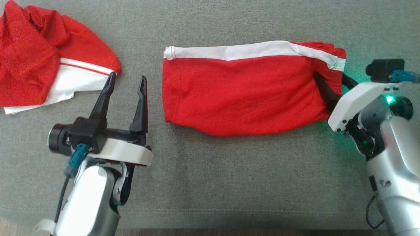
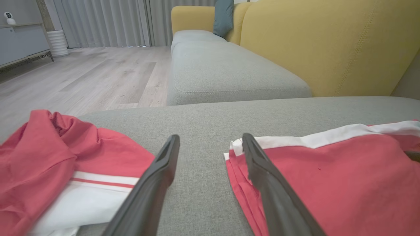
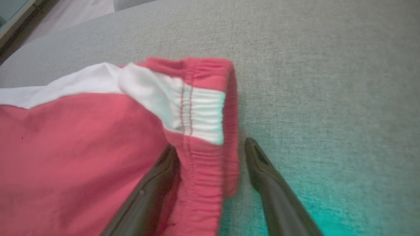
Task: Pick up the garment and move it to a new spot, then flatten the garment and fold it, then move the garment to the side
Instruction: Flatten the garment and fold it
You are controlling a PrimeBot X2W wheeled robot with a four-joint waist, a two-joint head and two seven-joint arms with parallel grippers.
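Shorts (image 1: 242, 95) in red with a white side stripe are lying folded flat on the grey sofa seat (image 1: 210, 183), slightly right of the middle in the head view. My right hand (image 3: 210, 146) is sitting at their gathered waistband (image 3: 203, 111) with its fingers spread wide. The inner finger is resting against the red cloth, the outer one is standing over bare cushion just beside the edge, and the waistband's end is lying between them, unpinched. Whether that inner finger is lying on top of the cloth or tucked under a fold I cannot tell, since the fabric is bunching against it in the right wrist view. My left hand (image 1: 128, 76) is hovering, spread and empty, over bare cushion between the shorts and a second red-and-white garment (image 1: 36, 55), which is lying crumpled at the far left and being cut off by the frame edge. Green light from my right wrist is tinting the cushion there.
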